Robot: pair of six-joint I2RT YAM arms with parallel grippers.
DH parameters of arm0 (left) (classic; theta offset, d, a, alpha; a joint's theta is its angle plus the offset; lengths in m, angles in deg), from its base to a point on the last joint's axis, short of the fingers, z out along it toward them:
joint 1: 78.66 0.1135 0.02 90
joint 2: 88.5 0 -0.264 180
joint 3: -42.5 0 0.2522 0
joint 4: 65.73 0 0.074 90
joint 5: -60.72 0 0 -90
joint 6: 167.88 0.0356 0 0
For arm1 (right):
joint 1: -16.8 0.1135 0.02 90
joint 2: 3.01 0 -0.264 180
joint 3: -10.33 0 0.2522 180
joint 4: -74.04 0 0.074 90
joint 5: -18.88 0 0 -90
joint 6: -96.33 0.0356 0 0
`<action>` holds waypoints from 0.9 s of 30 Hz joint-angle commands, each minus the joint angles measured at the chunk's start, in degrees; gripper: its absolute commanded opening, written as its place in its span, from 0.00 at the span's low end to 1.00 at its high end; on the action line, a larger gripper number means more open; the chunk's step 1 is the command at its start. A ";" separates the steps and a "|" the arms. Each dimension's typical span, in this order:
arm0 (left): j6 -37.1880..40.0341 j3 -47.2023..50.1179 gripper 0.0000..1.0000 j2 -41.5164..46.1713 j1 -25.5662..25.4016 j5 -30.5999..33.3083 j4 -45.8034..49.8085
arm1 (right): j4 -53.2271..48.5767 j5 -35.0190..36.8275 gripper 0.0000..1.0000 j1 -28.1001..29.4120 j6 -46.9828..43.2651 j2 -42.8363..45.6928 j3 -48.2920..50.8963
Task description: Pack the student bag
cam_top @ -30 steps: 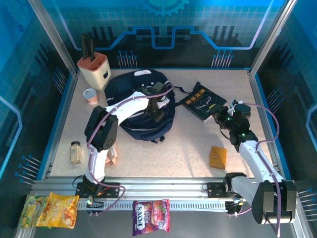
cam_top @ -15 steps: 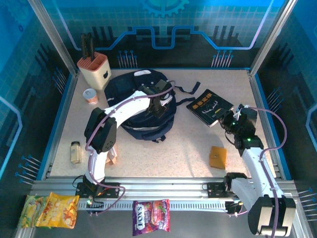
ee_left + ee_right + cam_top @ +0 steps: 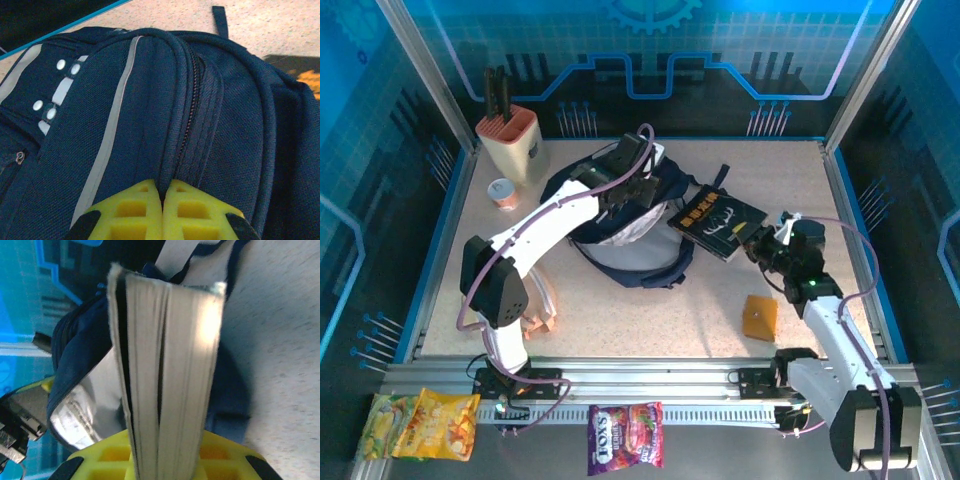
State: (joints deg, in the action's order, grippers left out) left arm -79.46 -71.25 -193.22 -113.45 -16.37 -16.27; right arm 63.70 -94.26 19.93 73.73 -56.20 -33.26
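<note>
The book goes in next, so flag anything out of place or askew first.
Off the table, in front of the mounting rail, lie yellow snack packs at the left and a purple snack pack at the middle. They look stray; nothing seems spilled or damaged.

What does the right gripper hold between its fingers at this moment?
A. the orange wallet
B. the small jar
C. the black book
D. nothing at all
C: the right gripper is closed on the black book, whose page edges stand between its yellow fingers in the right wrist view, next to the open backpack.
</note>
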 commanded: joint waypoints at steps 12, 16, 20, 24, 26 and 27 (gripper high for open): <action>-6.54 -7.34 0.00 0.19 -1.34 -9.68 -10.19 | 36.47 10.14 0.05 16.28 15.85 -30.90 -10.31; -7.29 -8.12 0.00 -0.13 -1.34 -9.78 -10.06 | 38.58 13.91 0.05 18.69 19.21 -41.11 -15.41; -7.88 -8.30 0.00 -0.34 -1.34 -9.20 -10.34 | 32.92 16.37 0.07 20.25 19.90 -49.13 -22.67; -8.51 -8.64 0.00 -0.92 -1.20 -9.06 -10.63 | 28.89 14.09 0.19 21.52 16.97 -55.90 -30.41; -8.78 -8.82 0.00 -1.34 -1.09 -9.03 -10.74 | 24.43 12.38 0.28 21.71 15.45 -56.86 -32.83; -9.09 -8.91 0.00 -1.59 -1.03 -8.90 -10.73 | 24.22 12.22 0.34 21.74 15.24 -56.46 -32.35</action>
State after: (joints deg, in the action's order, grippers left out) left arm -86.94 -75.99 -195.15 -114.19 -24.44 -18.85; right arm 90.87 -80.57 40.50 91.23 -112.65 -63.53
